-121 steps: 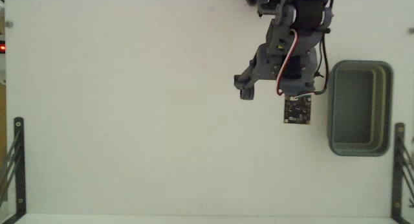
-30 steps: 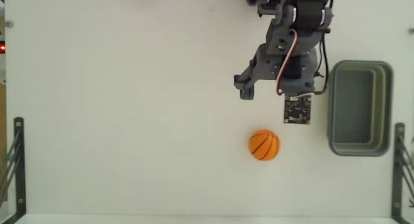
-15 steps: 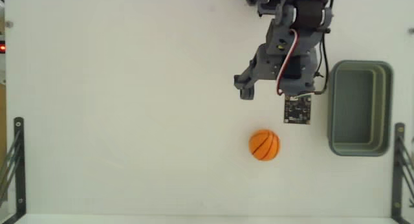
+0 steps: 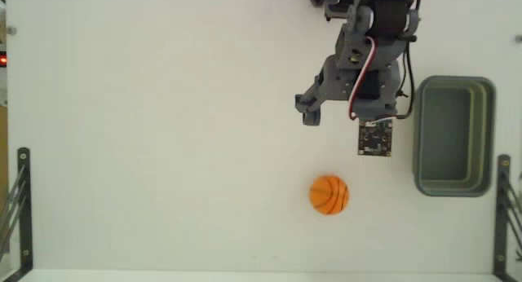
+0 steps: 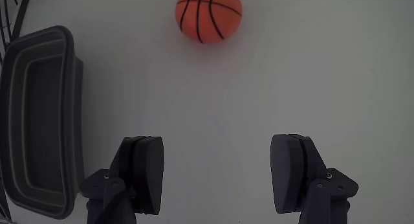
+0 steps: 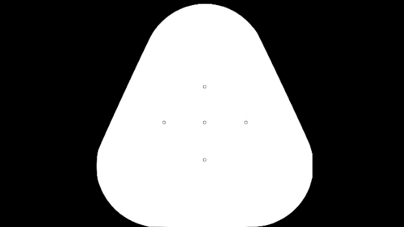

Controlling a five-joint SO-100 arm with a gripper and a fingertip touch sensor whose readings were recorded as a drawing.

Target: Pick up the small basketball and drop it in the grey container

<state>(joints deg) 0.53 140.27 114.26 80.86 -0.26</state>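
The small basketball, orange with black seams, lies on the white table in the fixed view, below the arm and left of the grey container. In the wrist view the ball sits at the top edge, well ahead of the fingers, and the container runs along the left side. My gripper hovers above the table between ball and arm base. It is open, with only bare table between its fingers. The container is empty.
Black metal brackets stand at the table's lower left and lower right edges in the fixed view. A small circuit board hangs off the wrist next to the container.
The ball was absent 4 s ago and now lies on the table. In the last half second it shifted slightly down and left. The arm has not moved.
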